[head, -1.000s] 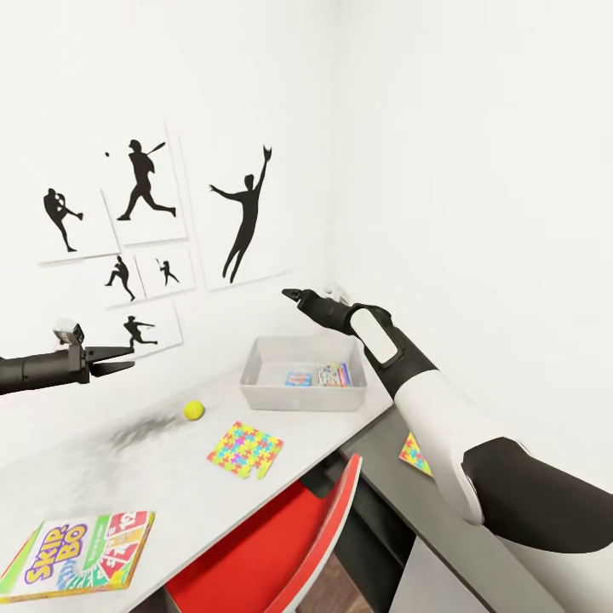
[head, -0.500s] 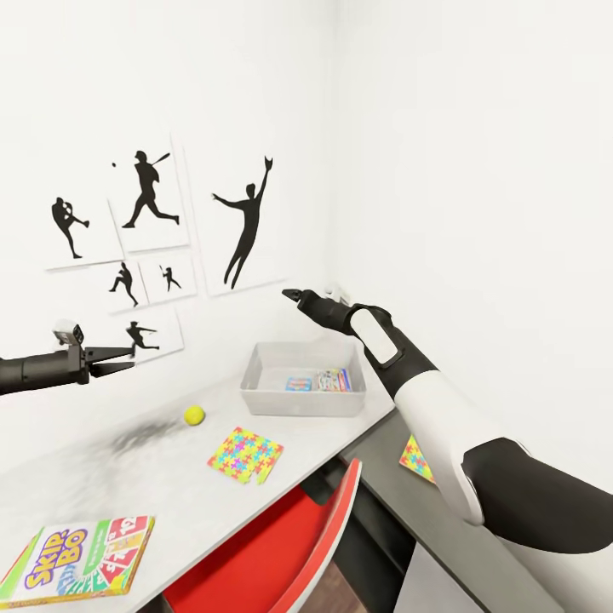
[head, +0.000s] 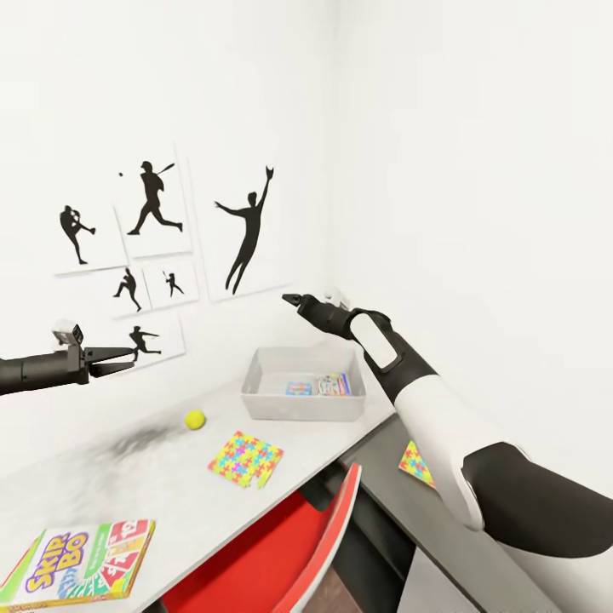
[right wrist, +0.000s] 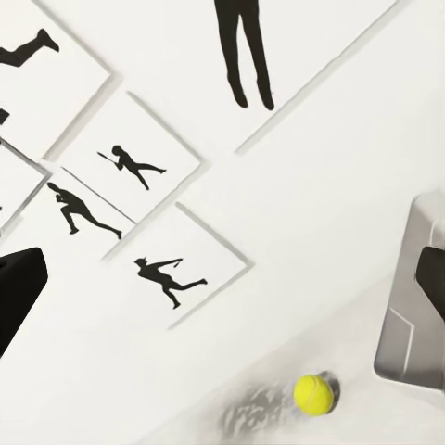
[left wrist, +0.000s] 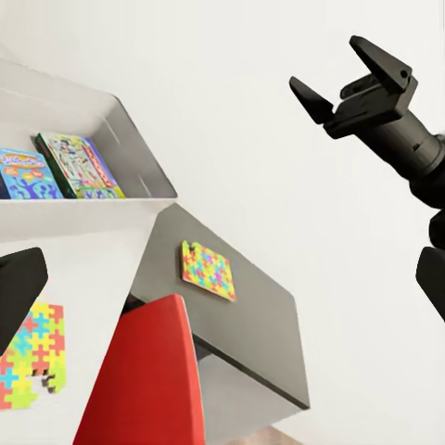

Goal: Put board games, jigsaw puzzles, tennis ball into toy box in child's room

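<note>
Both arms are hanging raised over the table (head: 153,477), carrying nothing, which reads as a pause between loads. The left gripper (head: 119,361) is hovering well above the ball (head: 195,419), fingers parted wide around air. The right gripper (head: 292,300) is poised above the toy box's (head: 300,407) far rim; from the left wrist view its fingers (left wrist: 313,98) are standing wide and empty.

The box is sitting at the table's far end by the corner, and two small games (head: 319,386) are lying flat on its floor, so part of the job looks done. Four toys are waiting outside: the ball, near the box on the pale top; a puzzle (head: 245,458) lying flat near the front edge; a second puzzle (head: 416,464) on the lower dark section (head: 387,502), partly behind the right forearm; and the Skip-Bo game (head: 81,569) at the near end, well apart from the box.

A red chair (head: 298,545) is tucked under the table below the first puzzle, and its back may be crowding any low reach there. Baseball prints (head: 153,213) are covering the wall behind
</note>
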### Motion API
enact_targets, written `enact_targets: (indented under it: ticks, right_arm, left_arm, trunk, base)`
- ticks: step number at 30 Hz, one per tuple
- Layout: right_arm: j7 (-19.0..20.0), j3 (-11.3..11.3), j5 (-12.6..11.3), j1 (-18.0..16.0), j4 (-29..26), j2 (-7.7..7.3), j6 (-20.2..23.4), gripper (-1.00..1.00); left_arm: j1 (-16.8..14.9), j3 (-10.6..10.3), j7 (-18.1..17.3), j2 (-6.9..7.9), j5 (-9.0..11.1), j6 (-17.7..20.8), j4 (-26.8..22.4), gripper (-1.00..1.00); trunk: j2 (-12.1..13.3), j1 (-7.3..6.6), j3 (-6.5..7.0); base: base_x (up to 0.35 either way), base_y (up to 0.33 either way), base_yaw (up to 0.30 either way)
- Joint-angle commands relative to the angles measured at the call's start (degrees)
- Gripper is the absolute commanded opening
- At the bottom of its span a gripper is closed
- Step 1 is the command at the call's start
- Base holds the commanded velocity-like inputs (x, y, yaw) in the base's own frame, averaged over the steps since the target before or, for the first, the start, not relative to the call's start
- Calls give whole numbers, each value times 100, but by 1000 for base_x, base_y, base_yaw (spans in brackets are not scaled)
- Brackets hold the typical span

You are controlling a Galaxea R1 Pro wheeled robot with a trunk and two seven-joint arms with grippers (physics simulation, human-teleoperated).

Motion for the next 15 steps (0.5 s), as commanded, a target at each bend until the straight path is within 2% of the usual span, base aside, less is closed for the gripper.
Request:
enact_targets:
  ticks: [1, 10, 15]
  right_arm:
    - [12, 2, 1, 4, 2, 0, 14, 100]
    - [7, -2, 2, 20, 2, 0, 14, 100]
    - [7, -3, 9, 24, 2, 0, 14, 100]
  left_arm:
    - [0, -1, -24, 3, -4, 61, 0, 100]
    - [0, -9, -24, -4, -4, 62, 0, 100]
    - [0, -7, -24, -4, -4, 61, 0, 100]
  trunk:
    - [-5, 1, 6]
    - [-5, 1, 92]
    - [-5, 1, 139]
  base:
    - [-129, 0, 0]
    - [-189, 79, 0]
    - [-64, 44, 0]
